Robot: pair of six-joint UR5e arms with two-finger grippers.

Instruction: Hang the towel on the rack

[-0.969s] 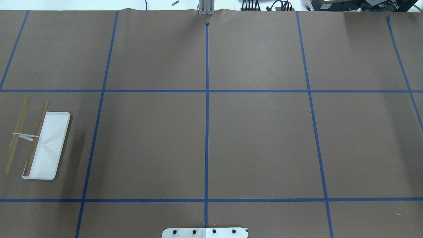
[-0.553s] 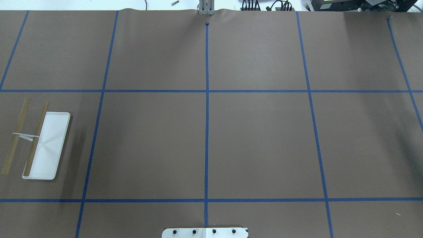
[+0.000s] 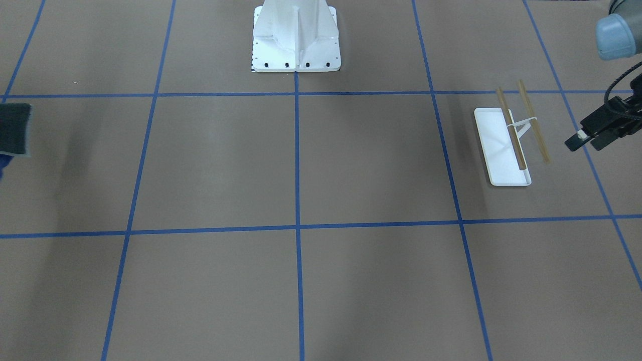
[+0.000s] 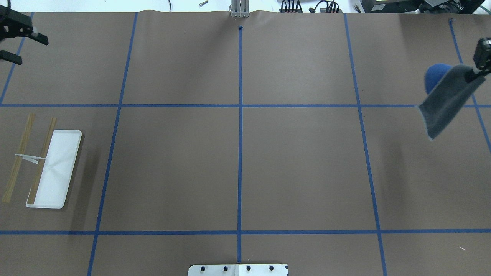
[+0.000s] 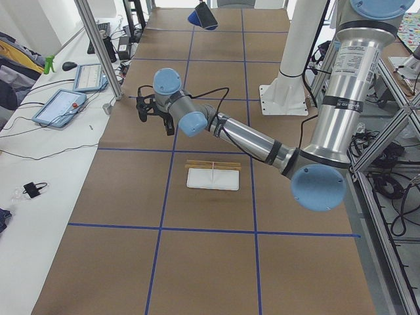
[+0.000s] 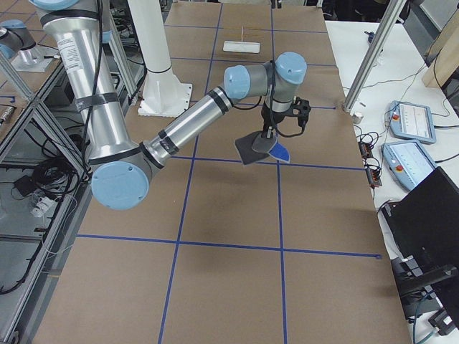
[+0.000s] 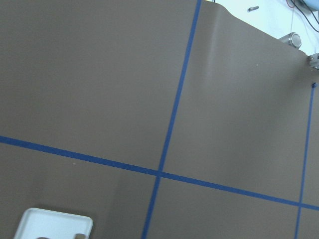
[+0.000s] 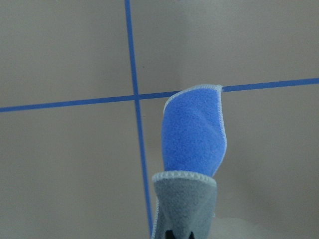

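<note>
Pinching the towel [image 4: 447,101] by its upper corner in the right gripper [image 6: 267,135], jaws clamped on the cloth. Held clear of the table [image 4: 299,168], out at 2 o'clock from the table's middle in the overhead view. Hangs slanting down toward 7 o'clock, dark grey face to that camera, with a lobe of bright blue showing at its 11 o'clock. From the right wrist camera: blue fold curling above the grey, light stitched edging round both.

Well apart from the rack [image 4: 50,168], most of the picture's width between. Rack at 9 o'clock in the overhead view, close to the picture's edge. Flat white base on the brown paper, two thin wooden rods parallel, running roughly 12 to 6 with a slight lean, tied by a white bracket at mid-length. One rod over the base's outer edge, the other just beyond it toward 9 o'clock.

Left gripper [image 4: 32,50] at 10 o'clock, by the picture's corner, jaws spread apart. Off toward 12 o'clock from the rack, not touching it.

Blue tape grid across the paper; white bolted pedestal [image 4: 238,269] at 6 o'clock.
</note>
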